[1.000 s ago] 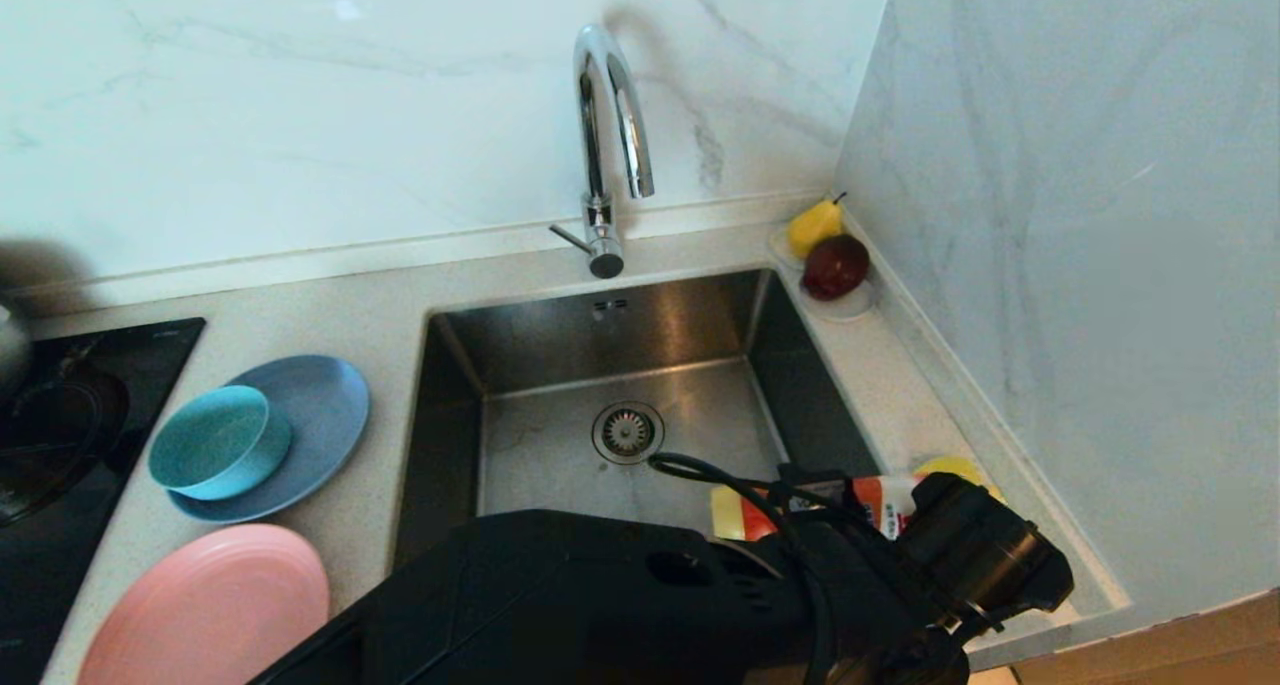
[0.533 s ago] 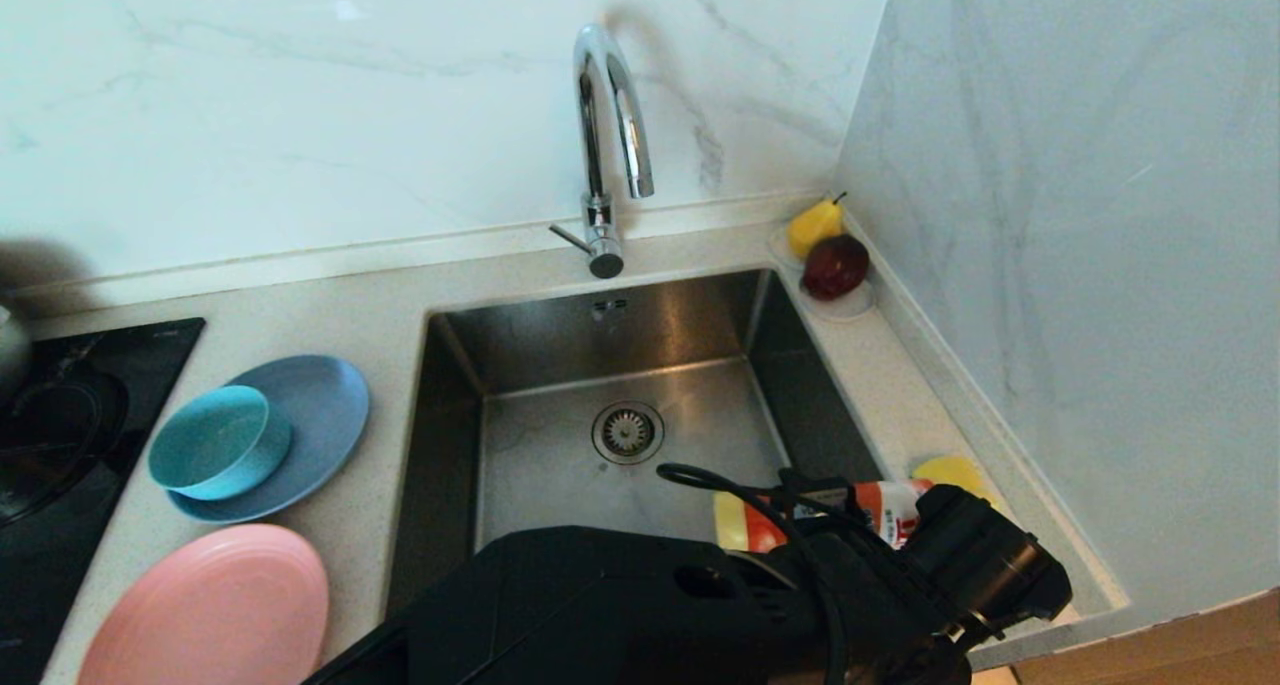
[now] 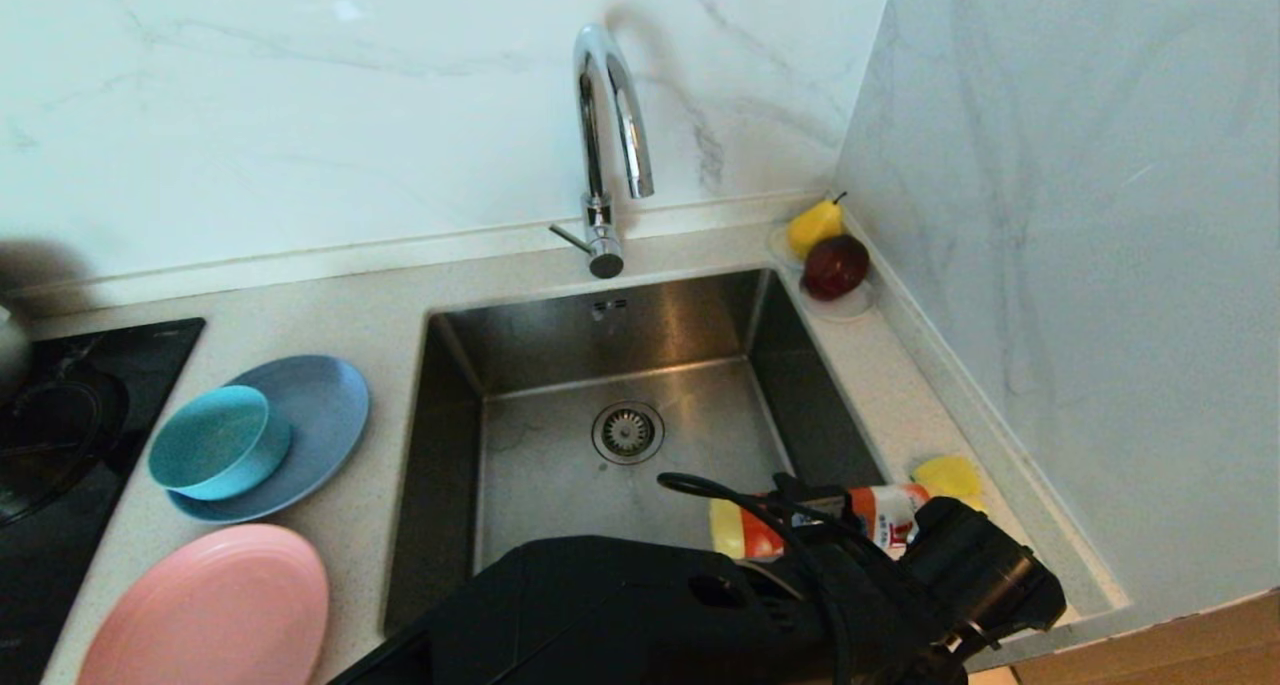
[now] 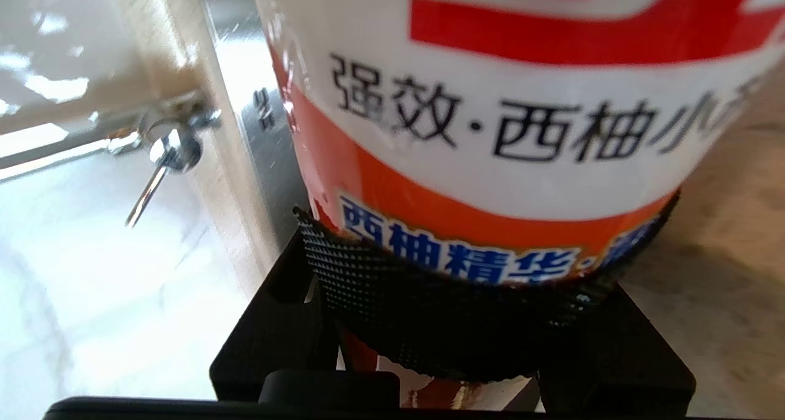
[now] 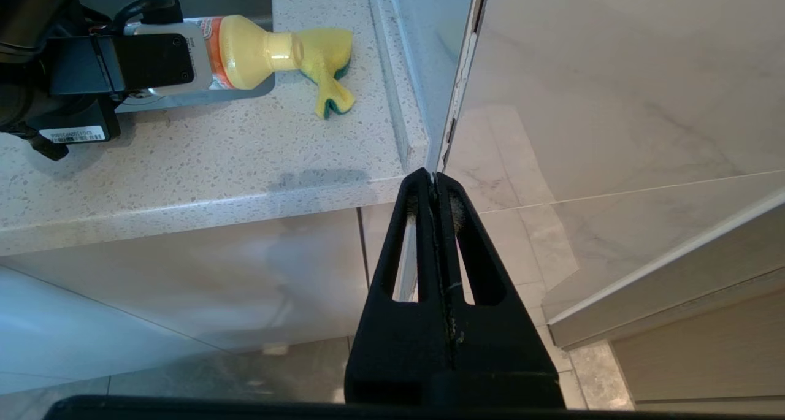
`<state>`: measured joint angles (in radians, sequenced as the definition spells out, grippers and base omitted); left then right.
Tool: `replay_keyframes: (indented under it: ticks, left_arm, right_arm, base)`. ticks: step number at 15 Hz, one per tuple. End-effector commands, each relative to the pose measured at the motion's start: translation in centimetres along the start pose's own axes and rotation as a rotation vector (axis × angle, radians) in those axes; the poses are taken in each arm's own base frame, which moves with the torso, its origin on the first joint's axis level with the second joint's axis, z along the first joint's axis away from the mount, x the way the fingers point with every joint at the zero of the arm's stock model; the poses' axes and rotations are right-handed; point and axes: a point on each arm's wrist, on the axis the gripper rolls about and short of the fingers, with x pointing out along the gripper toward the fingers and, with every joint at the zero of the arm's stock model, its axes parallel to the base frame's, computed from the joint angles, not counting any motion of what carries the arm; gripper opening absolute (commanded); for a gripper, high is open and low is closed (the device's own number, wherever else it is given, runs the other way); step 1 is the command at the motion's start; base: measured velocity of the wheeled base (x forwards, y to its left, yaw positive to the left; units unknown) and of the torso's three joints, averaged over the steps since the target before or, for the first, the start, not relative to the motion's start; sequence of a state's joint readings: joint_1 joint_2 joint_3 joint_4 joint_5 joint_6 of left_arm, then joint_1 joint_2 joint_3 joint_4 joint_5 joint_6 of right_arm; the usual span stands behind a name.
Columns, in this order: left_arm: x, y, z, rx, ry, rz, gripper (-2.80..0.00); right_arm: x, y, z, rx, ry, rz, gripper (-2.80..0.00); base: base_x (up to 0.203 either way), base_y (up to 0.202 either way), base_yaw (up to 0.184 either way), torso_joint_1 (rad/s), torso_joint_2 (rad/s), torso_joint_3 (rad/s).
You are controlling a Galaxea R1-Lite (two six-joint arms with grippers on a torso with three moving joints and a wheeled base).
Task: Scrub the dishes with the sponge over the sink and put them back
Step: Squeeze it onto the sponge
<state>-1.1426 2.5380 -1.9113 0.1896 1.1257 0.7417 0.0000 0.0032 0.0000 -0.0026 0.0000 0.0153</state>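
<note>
Fingers (image 4: pixel 466 322) clamping detergent bottle (image 4: pixel 490 119), speckled countertop (image 3: pixel 380 315), marble walls (image 3: pixel 1050 215)

The head view looks steeply down from above and behind the left arm onto the sink (image 3: pixel 620 385). The left wrist view sits very close behind the left gripper (image 4: pixel 466 297), the bottle (image 4: pixel 490 101) it clasps filling most of the picture. The right wrist view looks down from above the counter's front edge, past the right gripper (image 5: pixel 436 187). All three share the bottle; head and right wrist also share the sponge (image 3: pixel 948 475).
</note>
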Motion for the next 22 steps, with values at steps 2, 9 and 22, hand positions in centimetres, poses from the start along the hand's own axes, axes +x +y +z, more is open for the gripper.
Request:
replay_keyframes:
  ticks: [2,9,22]
  left_arm:
    - [0.1,-0.1,0.0,0.003,0.008,0.007,-2.80]
    - [0.8,0.3,-0.1,-0.022,0.022,0.025,-2.80]
    - [2.1,0.5,0.2,-0.024,0.023,0.043,-2.80]
  right_arm:
    - [0.0,0.0,0.0,0.000,-0.001,0.000,-2.80]
    - [0.0,0.0,0.0,0.000,-0.001,0.000,-2.80]
    - [0.0,0.0,0.0,0.000,-0.001,0.000,-2.80]
  base:
    - [0.000,0.000,0.000,0.000,0.00,0.000]
    - [0.000,0.000,0.000,0.000,0.00,0.000]
    - [0.000,0.000,0.000,0.000,0.00,0.000]
